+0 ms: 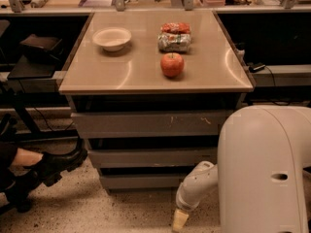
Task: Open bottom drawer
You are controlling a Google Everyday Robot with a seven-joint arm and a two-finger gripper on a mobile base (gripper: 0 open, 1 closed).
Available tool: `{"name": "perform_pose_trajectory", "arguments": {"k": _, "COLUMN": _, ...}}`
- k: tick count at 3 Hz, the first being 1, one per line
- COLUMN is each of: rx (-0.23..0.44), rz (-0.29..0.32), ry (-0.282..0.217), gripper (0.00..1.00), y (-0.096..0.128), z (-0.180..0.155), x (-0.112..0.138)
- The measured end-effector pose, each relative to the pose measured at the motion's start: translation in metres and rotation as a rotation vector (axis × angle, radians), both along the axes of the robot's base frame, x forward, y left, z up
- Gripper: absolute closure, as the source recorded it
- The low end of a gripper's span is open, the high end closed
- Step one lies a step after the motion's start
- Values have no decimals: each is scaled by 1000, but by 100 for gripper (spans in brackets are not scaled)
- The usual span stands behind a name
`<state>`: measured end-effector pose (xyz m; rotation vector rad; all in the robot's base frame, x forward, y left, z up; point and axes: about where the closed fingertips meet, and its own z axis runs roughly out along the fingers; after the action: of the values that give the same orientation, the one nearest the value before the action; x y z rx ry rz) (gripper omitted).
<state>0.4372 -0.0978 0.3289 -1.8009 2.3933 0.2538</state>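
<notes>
My gripper [180, 221] hangs low over the speckled floor [121, 212], pointing down, with the grey front of the bottom drawer [146, 181] close above it and slightly to its left. Higher above it sit the mid-sized front [150, 158] and the widest front [146, 124], then the tabletop [126, 76], which carries an apple [172, 64], a white bowl [112, 38] and a snack bag [175, 38]. Well off to the gripper's left, a black shoe [56, 163] rests on the floor.

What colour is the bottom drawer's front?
The bottom drawer is plain grey, camera view; the gripper hangs low before its right part.
</notes>
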Motion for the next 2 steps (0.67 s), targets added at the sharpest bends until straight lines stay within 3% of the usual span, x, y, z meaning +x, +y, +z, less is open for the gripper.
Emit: {"name": "perform_pose_trajectory", "arguments": {"k": 2, "rx": -21, "rz": -8, "ry": -5, "gripper": 0, "y": -10, "z": -9, "x": 9}}
